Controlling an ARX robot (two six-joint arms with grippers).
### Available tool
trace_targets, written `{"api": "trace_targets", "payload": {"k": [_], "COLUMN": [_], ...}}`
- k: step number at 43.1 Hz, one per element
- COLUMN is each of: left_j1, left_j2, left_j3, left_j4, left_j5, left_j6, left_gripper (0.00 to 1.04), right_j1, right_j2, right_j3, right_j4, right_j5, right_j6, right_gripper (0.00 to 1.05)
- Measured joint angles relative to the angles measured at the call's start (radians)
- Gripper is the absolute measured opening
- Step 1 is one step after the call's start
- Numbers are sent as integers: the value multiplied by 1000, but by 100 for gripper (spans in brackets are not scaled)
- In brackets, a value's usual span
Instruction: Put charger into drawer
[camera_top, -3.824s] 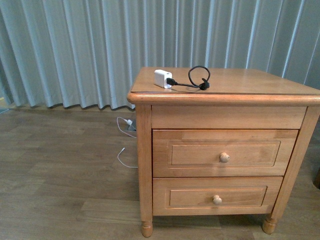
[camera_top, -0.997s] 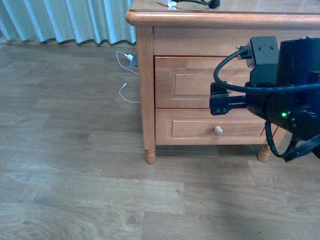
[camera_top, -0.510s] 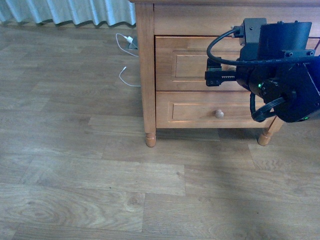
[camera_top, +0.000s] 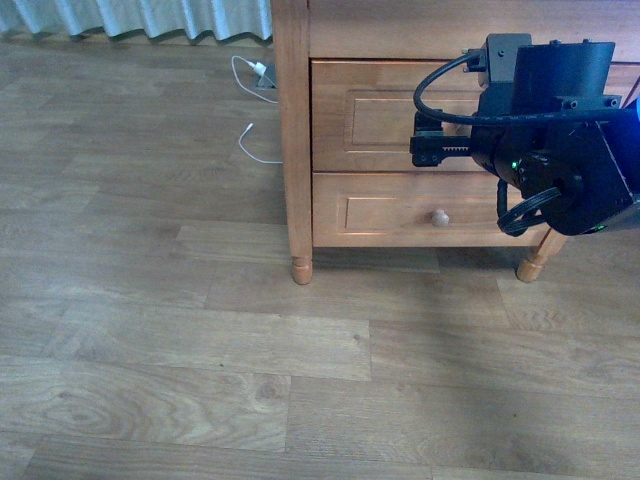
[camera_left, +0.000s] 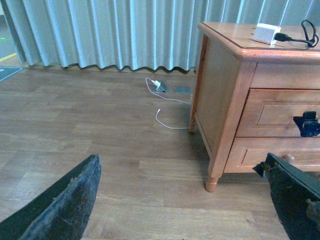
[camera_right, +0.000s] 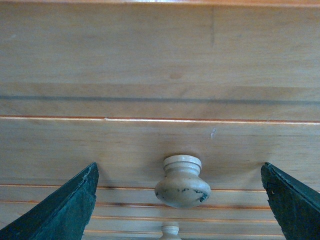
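left gripper (camera_left: 181, 160) spread wide, empty, out at 7 o'clock of nightstand (camera_left: 220, 90) | charger (camera_left: 266, 33) on nightstand top, 12 o'clock above shut drawer (camera_top: 370, 115) | right gripper (camera_right: 179, 169) wide open, nothing held, facing knob (camera_right: 182, 181) | risks: closing short of round knob → pads slip off; skewed pull → drawer binds; drift toward 6 o'clock → lower drawer (camera_top: 380, 210) grabbed instead

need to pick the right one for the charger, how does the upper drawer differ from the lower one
The upper honey-brown wooden drawer is taller than the lower honey-brown wooden drawer. The upper drawer's round pale knob sits untouched between the open fingers of the right gripper; the lower drawer's knob has nothing near it. Both are shut, with recessed panel fronts.
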Motion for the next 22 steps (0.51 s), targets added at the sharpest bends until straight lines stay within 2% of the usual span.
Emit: {"api": "trace_targets", "payload": {"k": [4,13,17,22], "left_j1": [0,0,0,0], "left_j2": [0,0,0,0], "left_j3": [0,0,0,0], "left_j4": [0,0,0,0], "left_j5": [0,0,0,0], "left_j6": [0,0,0,0], "left_gripper": [99,99,99,99], "right_j1": [0,0,0,1], "right_j2": [2,5,5,5], "right_j3": [3,5,5,2], "right_j4": [0,0,0,1], "right_j5": [12,16,19,19], "right_j6": [0,0,0,1], "right_gripper": [89,49,34,24]}}
